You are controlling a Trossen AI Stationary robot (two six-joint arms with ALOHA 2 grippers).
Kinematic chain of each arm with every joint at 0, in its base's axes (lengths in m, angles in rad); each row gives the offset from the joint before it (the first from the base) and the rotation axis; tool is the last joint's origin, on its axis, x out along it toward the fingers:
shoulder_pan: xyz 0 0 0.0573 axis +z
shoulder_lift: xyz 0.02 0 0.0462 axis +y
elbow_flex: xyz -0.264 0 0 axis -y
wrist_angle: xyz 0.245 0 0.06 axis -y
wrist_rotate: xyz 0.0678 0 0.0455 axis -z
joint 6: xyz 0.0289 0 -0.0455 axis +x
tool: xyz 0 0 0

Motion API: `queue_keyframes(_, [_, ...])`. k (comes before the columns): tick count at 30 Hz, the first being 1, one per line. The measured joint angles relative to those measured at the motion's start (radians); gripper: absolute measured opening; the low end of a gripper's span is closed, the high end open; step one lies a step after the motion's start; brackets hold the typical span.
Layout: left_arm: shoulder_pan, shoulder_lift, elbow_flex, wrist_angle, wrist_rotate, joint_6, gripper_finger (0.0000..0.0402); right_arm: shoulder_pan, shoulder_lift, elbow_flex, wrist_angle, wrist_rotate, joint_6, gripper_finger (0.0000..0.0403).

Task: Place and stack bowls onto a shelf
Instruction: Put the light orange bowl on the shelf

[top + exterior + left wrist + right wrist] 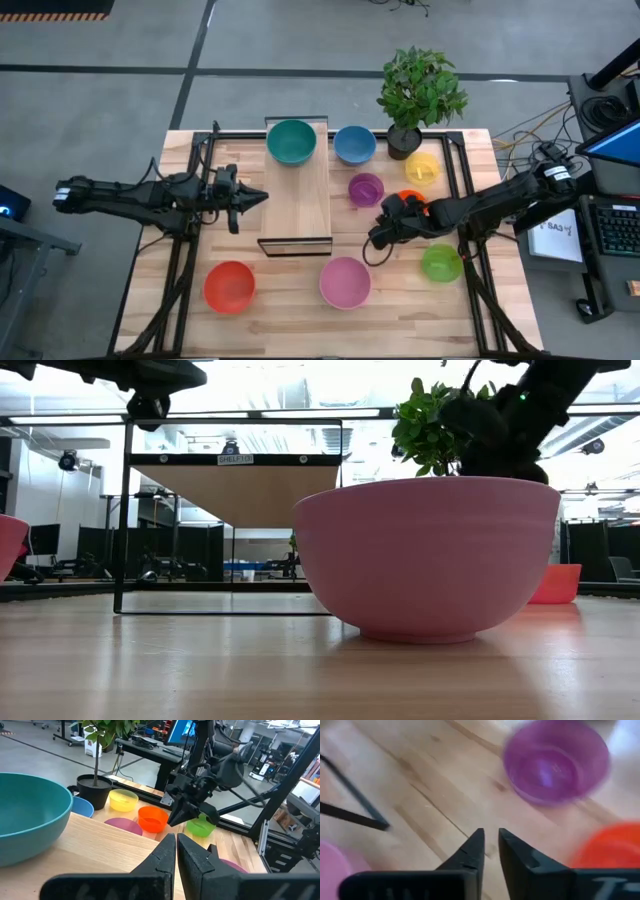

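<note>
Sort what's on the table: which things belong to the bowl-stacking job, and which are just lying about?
Job: shelf; teal bowl already on it; blue bowl, purple bowl, yellow bowl, orange bowl, green bowl, pink bowl, red bowl.
Lying about: potted plant.

The slatted wooden tabletop (290, 300) stands on a grey concrete floor (100, 110) marked with dark seams. A potted plant (420, 90) sits at the table's far edge. A desk with a keyboard (615, 225) and cables adjoins the right side. Ceiling light strips (300, 412) illuminate the room beyond.
</note>
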State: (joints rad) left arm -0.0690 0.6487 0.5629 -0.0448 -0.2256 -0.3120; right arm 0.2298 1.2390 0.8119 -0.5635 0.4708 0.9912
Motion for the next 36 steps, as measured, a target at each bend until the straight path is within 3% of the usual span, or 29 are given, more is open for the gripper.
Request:
queue_keyframes(7, [0.0,0.002,0.0,0.0,0.0,0.027,0.0,-0.06,0.004,0.017,-0.255,-0.008,0.204,0.0128])
queue_keyframes(12, [0.0,0.005,0.0,0.0,0.0,0.041,0.0,-0.126,0.012,0.016,-0.352,-0.008,0.278,0.015])
queue_keyframes(30, [0.0,0.025,0.0,0.018,-0.003,0.041,0.0,-0.183,0.195,0.008,-0.259,-0.081,0.172,0.0151])
queue_keyframes(36, [0.0,0.035,0.0,0.026,-0.003,0.041,0.0,-0.183,0.266,0.008,-0.256,-0.082,0.163,0.0117])
